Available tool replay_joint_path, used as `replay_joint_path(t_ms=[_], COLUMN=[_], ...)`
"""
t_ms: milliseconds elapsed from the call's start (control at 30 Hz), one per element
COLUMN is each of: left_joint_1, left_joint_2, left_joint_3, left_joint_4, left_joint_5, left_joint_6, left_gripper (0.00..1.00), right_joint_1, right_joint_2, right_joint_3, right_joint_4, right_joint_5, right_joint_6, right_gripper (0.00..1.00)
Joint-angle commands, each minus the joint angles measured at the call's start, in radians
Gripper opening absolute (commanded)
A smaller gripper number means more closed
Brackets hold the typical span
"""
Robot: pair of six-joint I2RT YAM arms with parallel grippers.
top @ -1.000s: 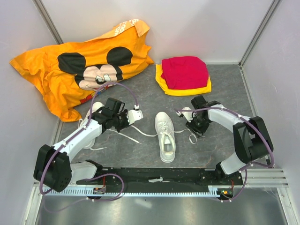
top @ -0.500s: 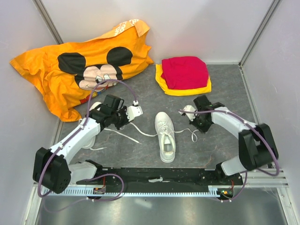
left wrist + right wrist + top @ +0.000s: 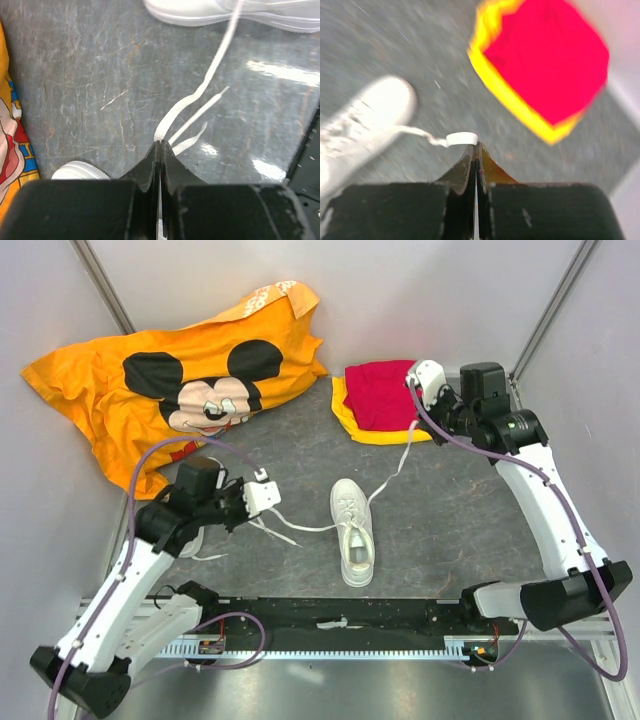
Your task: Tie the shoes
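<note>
One white shoe (image 3: 354,538) lies at the table's middle, toe away from me. The second shoe (image 3: 191,540) is mostly hidden under my left arm; its toe (image 3: 80,171) shows in the left wrist view. My left gripper (image 3: 243,512) is shut on a flat white lace (image 3: 200,95) that runs to the middle shoe (image 3: 225,12). My right gripper (image 3: 418,412) is raised near the red cloth and shut on the other lace end (image 3: 461,139). That lace (image 3: 390,465) stretches down to the shoe (image 3: 360,125).
The orange cartoon-mouse shirt (image 3: 170,380) lies at the back left. The folded red and yellow cloths (image 3: 385,400) sit at the back, just beside my right gripper. Grey walls close in on three sides. The black base rail (image 3: 340,615) runs along the near edge.
My right gripper shut on the lace end, then rose and swung back toward the red cloth, drawing the lace out. My left arm rose with its lace.
</note>
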Motion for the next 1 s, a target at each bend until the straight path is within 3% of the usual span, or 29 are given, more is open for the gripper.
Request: replay_joint_path(t_ms=[0, 500, 800, 967], left_joint_1=[0.004, 0.004, 0.004, 0.004], left_joint_2=[-0.12, -0.243, -0.353, -0.378], left_joint_3=[0.045, 0.087, 0.065, 0.065], left_joint_4=[-0.148, -0.308, -0.349, -0.368], left_joint_5=[0.097, 0.226, 0.243, 0.266], left_joint_6=[0.095, 0.145, 0.201, 0.22], left_gripper=[0.02, 0.02, 0.01, 0.02], right_joint_1=[0.102, 0.636, 0.775, 0.788], right_joint_2=[0.026, 0.219, 0.394, 0.462], right_joint_3=[0.141, 0.244, 0.363, 0.333], right_joint_4=[0.001, 0.287, 0.432, 0.532], right_joint_5=[-0.212, -0.106, -0.095, -0.1], right_joint_6=[0.071, 0.255, 0.43, 0.502], right_gripper=[0.0, 0.0, 0.0, 0.0])
